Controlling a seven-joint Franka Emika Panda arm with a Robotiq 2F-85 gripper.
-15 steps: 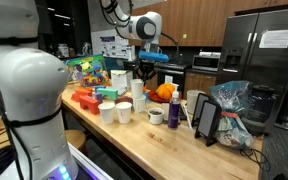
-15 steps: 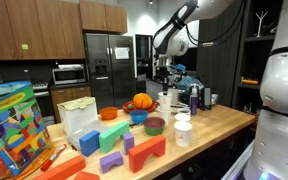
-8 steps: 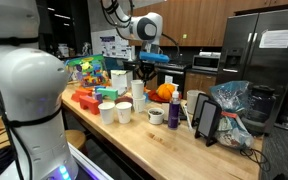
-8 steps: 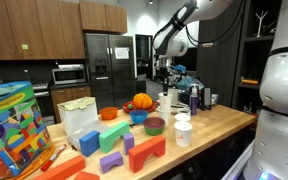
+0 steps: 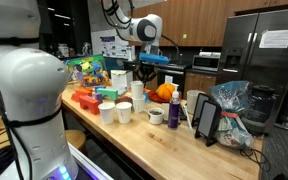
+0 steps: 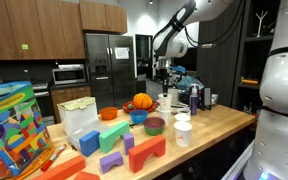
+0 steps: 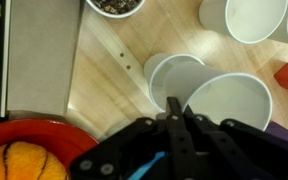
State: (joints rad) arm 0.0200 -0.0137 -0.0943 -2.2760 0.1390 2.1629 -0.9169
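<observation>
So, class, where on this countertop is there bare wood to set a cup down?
Bare wood runs along the front edge of the countertop, between the white cups and the black stand. Crowded under the end effector: pumpkin, bowls, toy blocks.

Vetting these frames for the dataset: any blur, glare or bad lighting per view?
Wrist view: gripper close to the lens, dark and soft; white cup bright, edges clear. Both exterior views: white robot body looms out of focus in the foreground; table evenly lit, no harsh glare.
</observation>
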